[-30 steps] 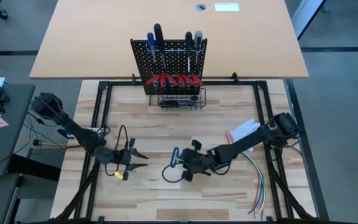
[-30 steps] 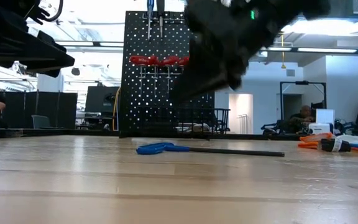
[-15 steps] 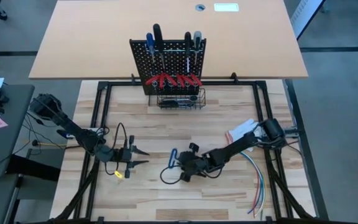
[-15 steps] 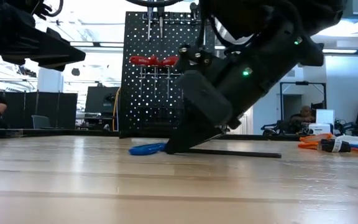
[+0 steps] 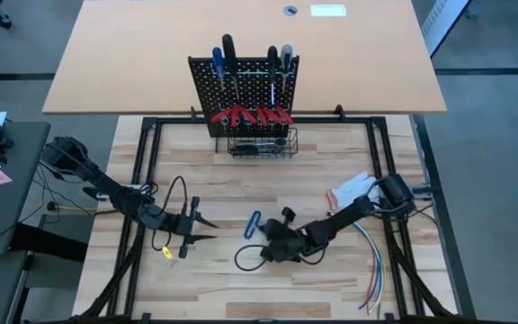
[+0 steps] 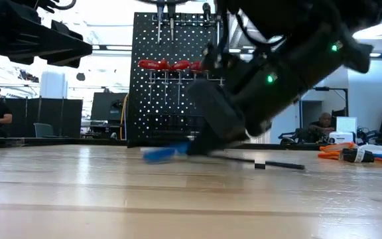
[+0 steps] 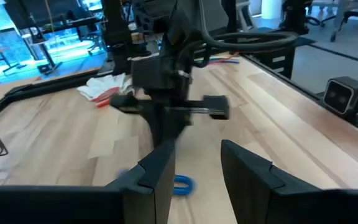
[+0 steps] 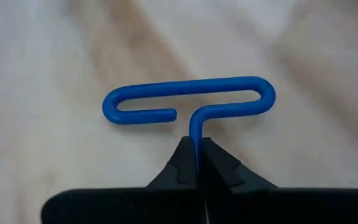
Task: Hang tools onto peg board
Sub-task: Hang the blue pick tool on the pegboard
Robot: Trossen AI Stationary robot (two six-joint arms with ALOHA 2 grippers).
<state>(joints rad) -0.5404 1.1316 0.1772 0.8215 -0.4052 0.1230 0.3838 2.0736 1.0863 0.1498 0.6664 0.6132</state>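
on the left of the wooden table [image 5: 241,193] we see the left gripper [image 5: 207,229] held above the boards on its low, outstretched arm, its two dark fingers [image 7: 247,174] standing apart with nothing between them. just to its right lies the blue-handled hex key [image 8: 188,102]: a bright blue handle bent into a flat t-shaped loop, with a thin dark shaft running out of it. it lies on the table near the middle, well in front of the peg board [image 5: 244,81]. the right gripper [image 8: 196,163] is down at table level on a long, folded arm reaching in from the right edge, and its fingertips are pressed together on the shaft just below the blue handle. farther back, the peg board stands upright with screwdrivers [image 5: 228,54] in its rings, red-handled pliers [image 5: 252,115] hanging beneath them, and the wire basket [image 5: 263,143] at its base. at the right edge lie coloured wires [image 5: 373,261].
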